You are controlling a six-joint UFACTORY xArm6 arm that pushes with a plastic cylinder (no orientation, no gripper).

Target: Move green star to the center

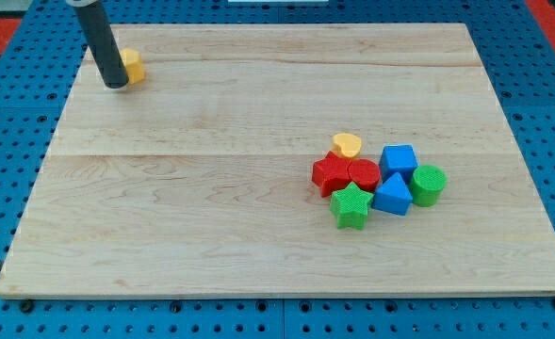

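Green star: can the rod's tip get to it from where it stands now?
Probably yes. My tip sits at the view's top left beside a yellow block; bare board leads to the green star, open on its left.

- Straight dark rod, upper left of frame: upper length cut off by the top edge; my tip (115, 87) shows.
- Small yellow block (133, 65) touching the rod's right side: partly hidden behind it, shape not determinable.
- Two red blocks (345, 173), lower right cluster: touching, outlines merge, shapes unclear.
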